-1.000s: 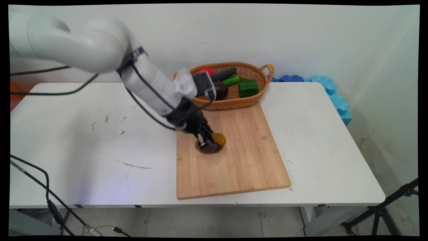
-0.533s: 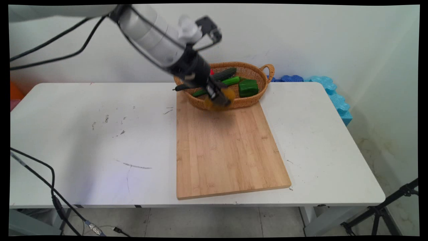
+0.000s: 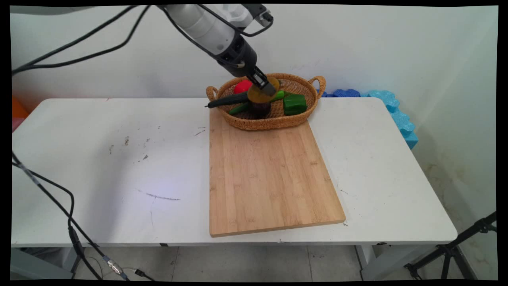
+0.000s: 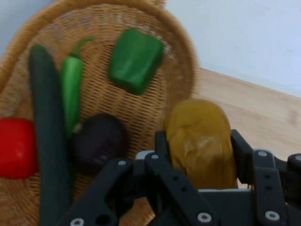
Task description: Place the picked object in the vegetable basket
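Hanging high over the oval woven wicker basket (image 3: 278, 119), the black two-finger gripper (image 3: 265, 88) clamping a lumpy mustard-yellow potato-shaped piece (image 3: 260, 96) between both fingers (image 4: 241, 153), pads pressing its two sides. Riding above the basket's middle, that yellow lump, clear of the rim and of everything lying inside.

Stretching from the basket's near edge toward the camera, a pale rectangular bamboo cutting board (image 3: 270, 178), grained and flat, its far edge touching or tucked just under the basket. Spreading wide to the left of the basket, bare scuffed white table (image 3: 119, 159); a narrower strip lying to the right of it.

Resting inside the basket: a long dark green cucumber (image 4: 49, 155) with its stem end poking over the left rim, a slim bright green chilli (image 4: 71, 92) just beside it, a blocky glossy green bell pepper (image 4: 135, 59) toward the right handle, a round dark purple eggplant-like ball (image 4: 96, 143) near the middle, and a smooth red piece (image 4: 16, 148) at the far left. Showing beyond the basket's right handle, against the wall, bumpy blue foam (image 3: 393, 111).
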